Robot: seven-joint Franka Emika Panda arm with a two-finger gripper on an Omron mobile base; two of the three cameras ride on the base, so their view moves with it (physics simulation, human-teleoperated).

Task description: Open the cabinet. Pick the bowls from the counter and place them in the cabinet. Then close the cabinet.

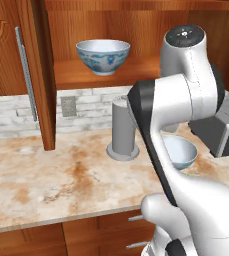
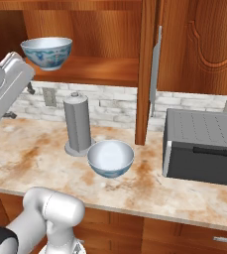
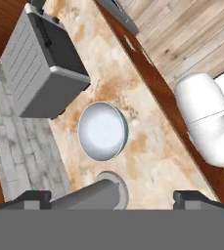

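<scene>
Even, bright rendered light is falling throughout; soft faint shadows are lying under the cylinder point(image 1: 122, 131) on the worktop point(image 1: 46, 180). No blur or glare is showing.

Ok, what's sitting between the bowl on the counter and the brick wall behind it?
In the right base view, the grey cylinder stands slightly left between the counter bowl and the brick wall; otherwise just bare counter.

No writing, label, brand, number or sign can be read on anything from where I stand.
</scene>
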